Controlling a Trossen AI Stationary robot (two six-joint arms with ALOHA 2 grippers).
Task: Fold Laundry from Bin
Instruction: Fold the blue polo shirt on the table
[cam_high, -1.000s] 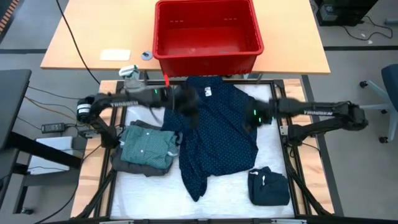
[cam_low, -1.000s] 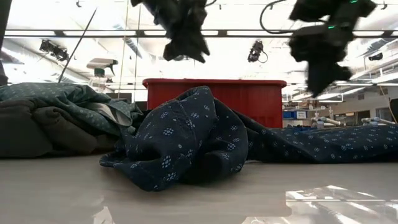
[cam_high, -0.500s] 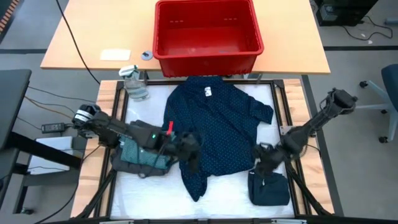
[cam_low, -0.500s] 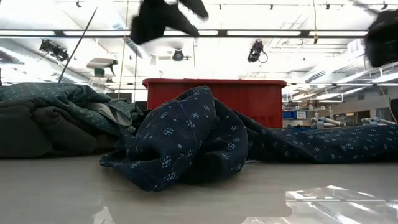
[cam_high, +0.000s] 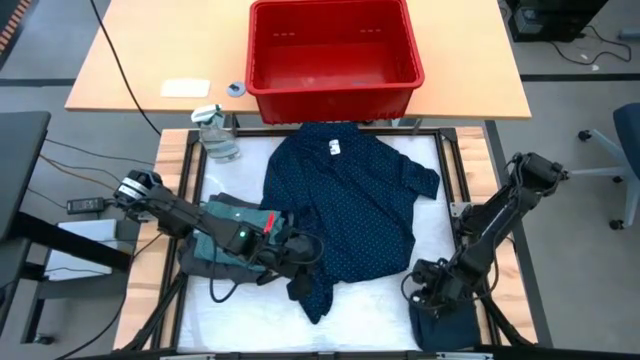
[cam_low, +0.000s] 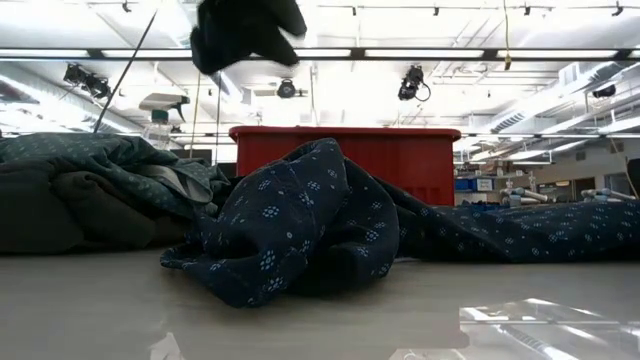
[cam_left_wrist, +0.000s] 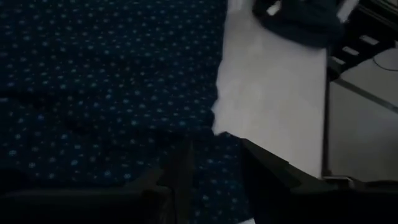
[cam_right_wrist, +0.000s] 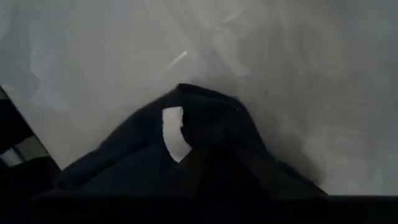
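Observation:
A navy dotted shirt (cam_high: 350, 210) lies spread on the white mat, collar toward the red bin (cam_high: 330, 95), its near end bunched up (cam_low: 300, 220). My left gripper (cam_high: 303, 268) hangs open above that near end (cam_left_wrist: 106, 81), clear of the cloth in the low view (cam_low: 245, 35). At the mat's left, a folded teal dotted piece (cam_low: 80, 150) rests on a dark grey one (cam_low: 60, 210). My right gripper (cam_high: 432, 287) is low over a folded dark piece (cam_right_wrist: 155, 162) with a white label (cam_right_wrist: 174, 134) at the near right corner. Its fingers are closed on that piece.
The bin stands on a wooden table beyond the mat, and nothing shows inside it. A clear spray bottle (cam_high: 215, 135) stands at the mat's far left corner. A slip of paper (cam_high: 185, 88) lies on the wooden table. Black frame rails (cam_high: 470, 250) edge the mat.
Both arms have swung from the far half of the mat toward its near edge and come lower. The left one went across the folded stack to the shirt's near end. The right one went to the dark piece at the near right. The navy shirt has stayed where it was.

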